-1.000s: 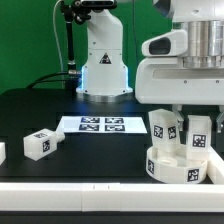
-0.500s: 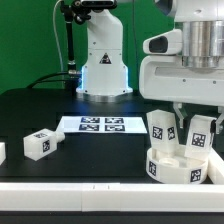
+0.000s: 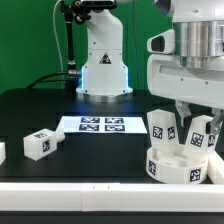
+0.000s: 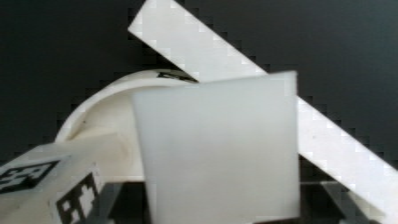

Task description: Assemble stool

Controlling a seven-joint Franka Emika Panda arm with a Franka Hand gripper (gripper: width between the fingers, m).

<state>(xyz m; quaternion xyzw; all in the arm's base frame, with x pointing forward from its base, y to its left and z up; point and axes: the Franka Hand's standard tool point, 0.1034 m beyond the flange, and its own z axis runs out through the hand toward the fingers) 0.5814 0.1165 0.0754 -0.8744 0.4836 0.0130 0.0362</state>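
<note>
fingers [image 3: 182, 113]: seemingly clamped on tilted leg [image 3: 198, 138]
seat [image 3: 175, 168]: worktop's [image 3: 30, 110] near edge, exterior view's right corner
upright leg [image 3: 162, 128]: standing in seat
loose leg [image 3: 40, 144]: near edge, opposite end

The leg [image 3: 197, 140] in my gripper [image 3: 196, 124] was white with a black-and-white square tag, as were the seat [image 3: 172, 167] and loose leg [image 3: 41, 144]; the counter [image 3: 30, 110] was black.

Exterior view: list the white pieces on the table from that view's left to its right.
Cut-off block → loose leg → marker board → upright leg → held leg in the tool, both standing in the seat.
</note>
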